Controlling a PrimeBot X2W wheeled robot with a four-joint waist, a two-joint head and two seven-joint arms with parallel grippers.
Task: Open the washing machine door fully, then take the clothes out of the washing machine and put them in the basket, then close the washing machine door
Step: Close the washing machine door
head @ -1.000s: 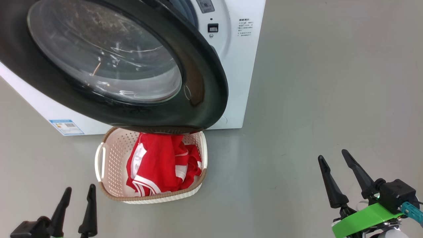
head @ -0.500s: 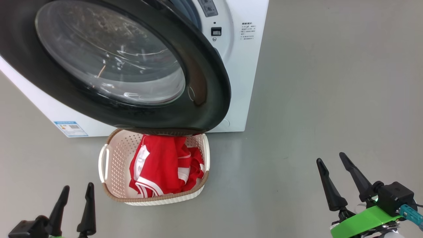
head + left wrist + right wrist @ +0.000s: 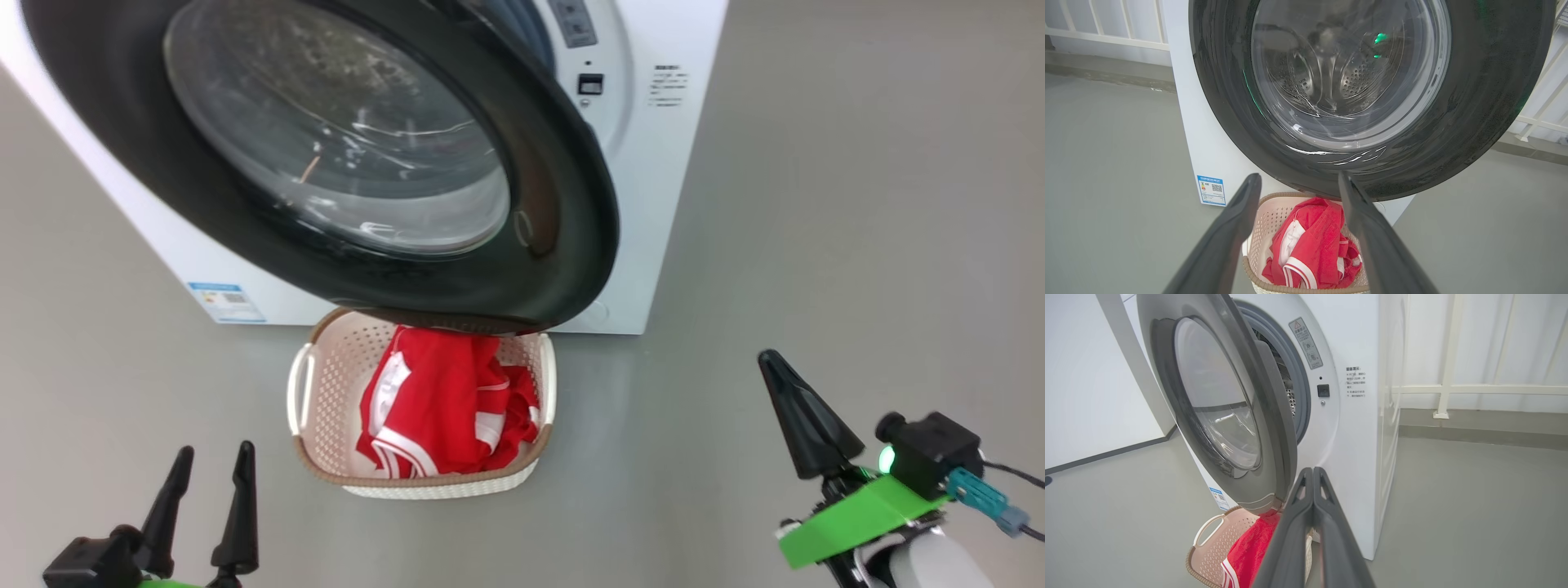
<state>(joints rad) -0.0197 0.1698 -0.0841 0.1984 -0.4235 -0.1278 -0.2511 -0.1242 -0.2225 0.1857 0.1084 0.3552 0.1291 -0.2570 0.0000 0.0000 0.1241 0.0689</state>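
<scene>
The washing machine door (image 3: 563,163) stands open, its black rim and glass bowl swung out over the basket (image 3: 326,384). The white washing machine (image 3: 669,163) is behind it. Red clothes (image 3: 441,400) with white trim lie in the cream basket on the floor. My left gripper (image 3: 215,447) is open and empty at the lower left, short of the basket. In the left wrist view, the left gripper (image 3: 1298,175) points at the door (image 3: 1474,102) and clothes (image 3: 1310,245). My right gripper (image 3: 767,357) is shut on nothing, right of the basket. The right gripper (image 3: 1312,469) faces the door's edge (image 3: 1265,416).
Grey floor (image 3: 857,245) stretches to the right of the machine. A blue label (image 3: 224,300) sits low on the machine's front. A white railing (image 3: 1453,390) runs behind the machine, and a white wall (image 3: 1086,396) stands off to its left.
My right gripper's fingers have come together from wide apart. The head camera has shifted, so the machine and basket sit further right in the picture. The left gripper stays open.
</scene>
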